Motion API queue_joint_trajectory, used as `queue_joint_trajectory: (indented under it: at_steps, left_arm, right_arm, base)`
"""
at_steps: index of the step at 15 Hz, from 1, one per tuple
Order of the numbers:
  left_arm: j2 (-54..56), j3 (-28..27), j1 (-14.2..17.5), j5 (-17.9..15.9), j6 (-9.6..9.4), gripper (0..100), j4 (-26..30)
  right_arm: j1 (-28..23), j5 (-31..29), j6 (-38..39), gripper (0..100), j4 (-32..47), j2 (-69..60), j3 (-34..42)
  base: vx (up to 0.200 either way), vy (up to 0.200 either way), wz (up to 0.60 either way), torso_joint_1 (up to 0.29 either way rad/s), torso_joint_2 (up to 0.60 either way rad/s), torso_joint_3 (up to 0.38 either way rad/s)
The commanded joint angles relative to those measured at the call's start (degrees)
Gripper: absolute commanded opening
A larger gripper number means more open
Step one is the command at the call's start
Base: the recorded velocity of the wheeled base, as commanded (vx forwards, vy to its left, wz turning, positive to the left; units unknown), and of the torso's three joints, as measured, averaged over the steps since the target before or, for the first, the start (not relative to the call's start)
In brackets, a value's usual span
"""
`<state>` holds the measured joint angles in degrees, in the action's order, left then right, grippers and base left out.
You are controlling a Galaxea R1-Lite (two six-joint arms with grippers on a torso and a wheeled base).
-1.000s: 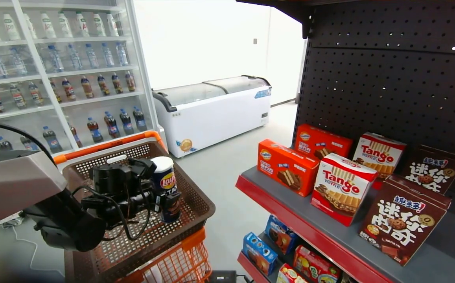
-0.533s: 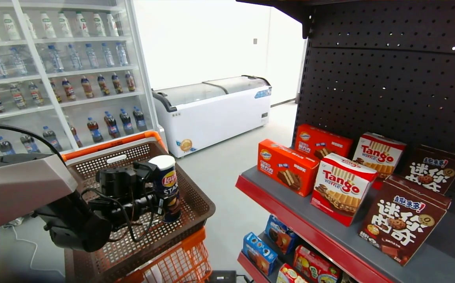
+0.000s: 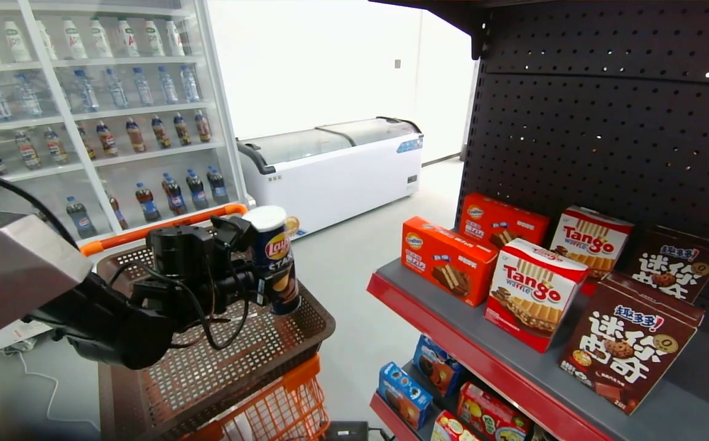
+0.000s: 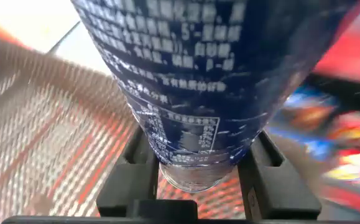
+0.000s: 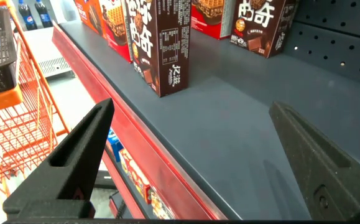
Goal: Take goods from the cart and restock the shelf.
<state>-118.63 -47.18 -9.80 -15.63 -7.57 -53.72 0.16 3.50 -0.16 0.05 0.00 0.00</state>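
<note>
Clamping a dark-blue, white-lidded chip canister (image 3: pixel 276 260), the left gripper (image 3: pixel 266 289) holds it above the cart (image 3: pixel 312 320); right gripper (image 5: pixel 191 109) gapes.

One can (image 3: pixel 274 260), one brown basket (image 3: pixel 219 373), one chest freezer (image 3: pixel 336 174). Six boxes on the upper shelf (image 3: pixel 691 413): two orange boxes (image 3: pixel 446 260) (image 3: pixel 501 222), two red-and-white wafer boxes (image 3: pixel 532 294) (image 3: pixel 590 239), two dark brown boxes (image 3: pixel 627 343) (image 3: pixel 673 263). Two blue boxes (image 3: pixel 404 393) (image 3: pixel 437 365) on the level below

We see the left arm (image 3: pixel 103 321) extended forward, its left end effector (image 3: pixel 268 285) clamped on a chip can (image 3: pixel 274 251); the right end effector (image 5: pixel 192 155) is spread wide.
</note>
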Motion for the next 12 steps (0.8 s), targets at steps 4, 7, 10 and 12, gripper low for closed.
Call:
queue_joint_trajectory:
  at_steps: [4,7,10,12]
  left_arm:
    - [16.4,0.8,-4.1,-9.1,1.77,0,12.6]
    - [20.3,1.5,-6.3,-11.7,4.49,0,10.7]
    - [21.6,1.8,-7.0,-14.4,4.41,0,11.3]
    - [23.2,4.0,-9.3,-15.6,4.32,0,13.1]
  right_arm:
    - [0.0,0.0,0.0,100,0.0,0.0,0.0]
    - [0.0,0.0,0.0,100,0.0,0.0,0.0]
    - [0.0,0.0,0.0,100,0.0,0.0,0.0]
    - [0.0,0.0,0.0,100,0.0,0.0,0.0]
  base:
    - [0.000,0.000,0.00,0.000,0.00,0.000]
    - [0.000,0.000,0.00,0.000,0.00,0.000]
    - [0.000,0.000,0.00,0.000,0.00,0.000]
    - [0.000,0.000,0.00,0.000,0.00,0.000]
